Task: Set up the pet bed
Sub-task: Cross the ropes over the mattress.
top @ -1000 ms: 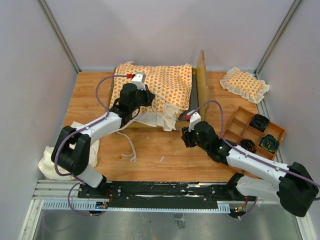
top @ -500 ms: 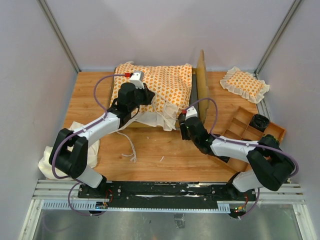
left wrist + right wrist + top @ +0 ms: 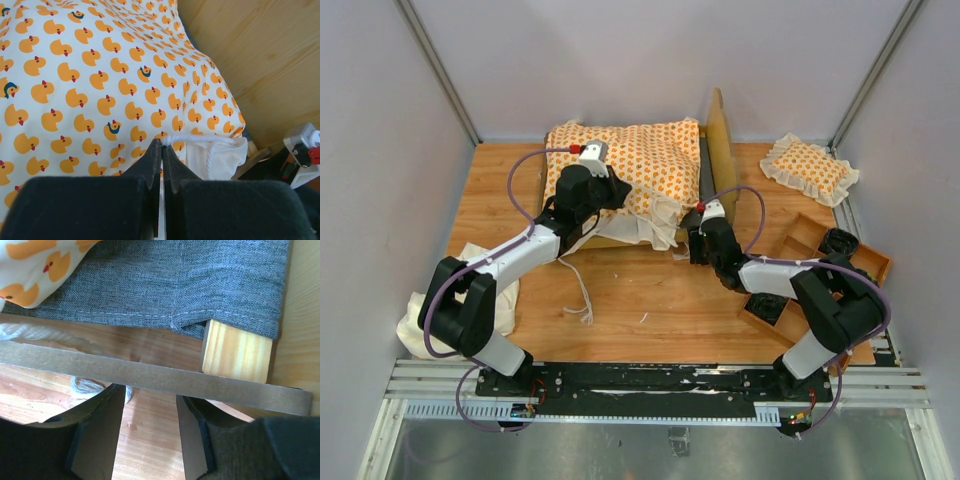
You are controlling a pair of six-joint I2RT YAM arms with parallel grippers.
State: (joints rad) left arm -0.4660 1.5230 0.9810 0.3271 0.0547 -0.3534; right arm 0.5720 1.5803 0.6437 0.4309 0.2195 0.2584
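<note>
The pet bed's light-wood frame [image 3: 722, 150] stands at the back centre, headboard on its right. The duck-print cushion [image 3: 635, 165] lies on it, the cream ruffle hanging over the front edge. My left gripper [image 3: 616, 192] is held above the cushion [image 3: 100, 75], shut [image 3: 161, 142], with the white tie string [image 3: 205, 137] running out from its tips. My right gripper [image 3: 690, 240] is at the frame's front right corner. It is open [image 3: 150, 390], right up against a thin front rail [image 3: 150, 372], below the grey fabric base [image 3: 175, 280] and a wood leg block [image 3: 237, 352].
A small ruffled duck-print pillow [image 3: 810, 168] lies at the back right. A wooden compartment tray [image 3: 790, 262] with dark items sits under the right arm. A cream cloth [image 3: 430, 315] hangs at the left front edge. A loose white string [image 3: 582, 295] lies on the table.
My right gripper has moved away from me, up against the frame's front right corner, and has opened a little wider. Frame and cushion have shifted slightly backward. My left gripper has stayed shut in place.
</note>
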